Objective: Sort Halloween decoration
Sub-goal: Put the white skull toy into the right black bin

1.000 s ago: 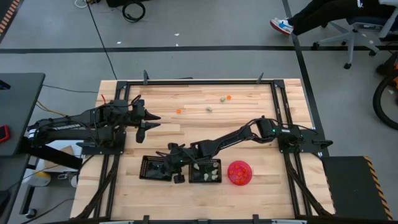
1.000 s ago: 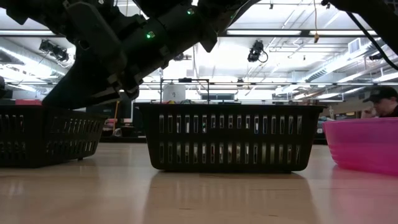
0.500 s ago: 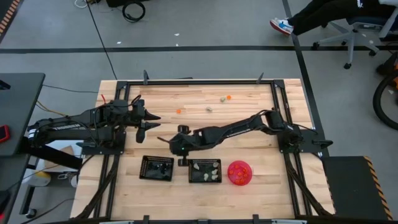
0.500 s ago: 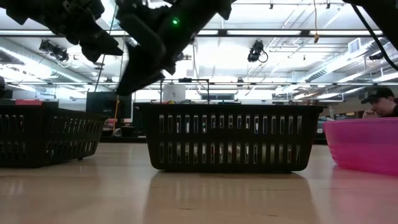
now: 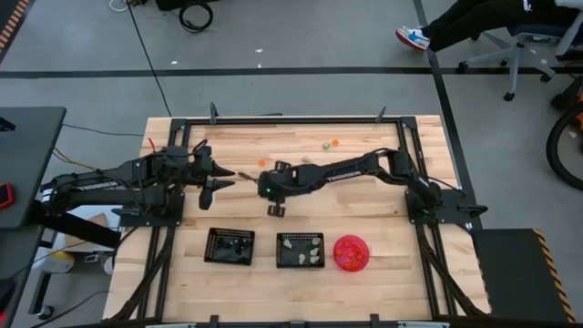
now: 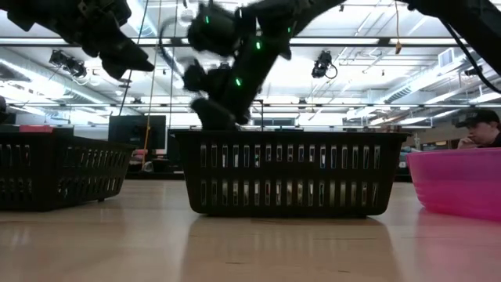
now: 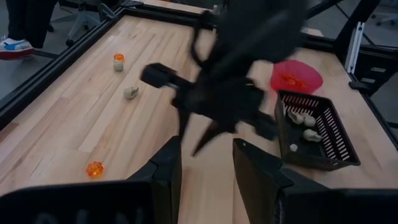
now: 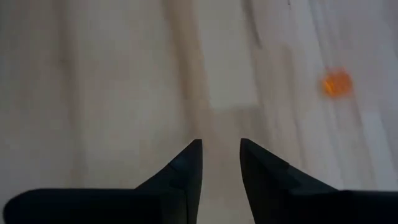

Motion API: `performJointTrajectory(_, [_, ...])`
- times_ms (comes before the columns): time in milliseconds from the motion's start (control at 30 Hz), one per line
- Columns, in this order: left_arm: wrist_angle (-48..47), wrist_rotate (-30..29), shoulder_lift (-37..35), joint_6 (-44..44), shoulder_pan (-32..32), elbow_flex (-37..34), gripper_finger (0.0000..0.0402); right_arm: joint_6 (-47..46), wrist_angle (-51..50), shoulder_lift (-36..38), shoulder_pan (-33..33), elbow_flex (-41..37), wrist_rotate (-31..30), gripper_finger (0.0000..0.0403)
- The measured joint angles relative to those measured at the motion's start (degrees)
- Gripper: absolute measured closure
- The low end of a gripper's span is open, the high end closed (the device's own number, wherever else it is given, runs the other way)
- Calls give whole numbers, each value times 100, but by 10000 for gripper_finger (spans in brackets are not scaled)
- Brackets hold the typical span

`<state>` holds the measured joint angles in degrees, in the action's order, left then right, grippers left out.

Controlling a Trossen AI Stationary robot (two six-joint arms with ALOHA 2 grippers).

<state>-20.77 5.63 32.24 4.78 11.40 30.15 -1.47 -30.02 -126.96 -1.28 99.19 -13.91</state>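
The Halloween decoration shows as tiny trinkets lying loose on the wooden table: an orange one (image 7: 94, 168), also in the right wrist view (image 8: 336, 83), a cream one (image 7: 130, 93), and an orange and cream pair (image 5: 331, 143) near the far edge. My right gripper (image 8: 221, 152) hangs open over bare wood at mid-table (image 5: 262, 186), a little short of the orange trinket, with nothing between its fingers. My left gripper (image 7: 205, 168) waits open at the table's left (image 5: 219, 178), above the board.
Along the near edge stand a black mesh tray (image 5: 230, 246) with dark trinkets, a second tray (image 5: 300, 250) with cream ones and a round pink bowl (image 5: 351, 252) with orange ones. A black frame (image 5: 407, 146) rims the table. A person sits beyond the table's right side (image 6: 479, 125).
My right gripper has swung from above the black trays toward the table's far edge, to mid-table near the orange trinket. It has kept about the same height and turned, and now points fairly steeply down. Its fingers stay apart.
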Motion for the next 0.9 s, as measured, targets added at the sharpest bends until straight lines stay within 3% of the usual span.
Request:
performJointTrajectory(300, [-51, 0, -1, 0, -2, 0, 285, -632, -619, 412, -707, -525, -671, 292])
performJointTrajectory(500, [-43, 0, -1, 0, 0, 0, 285, -907, -1089, 623, -1152, -665, -712, 286])
performJointTrajectory(900, [-9, 0, -1, 13, -1, 0, 285, -1019, -1682, 625, -1583, -674, -457, 216])
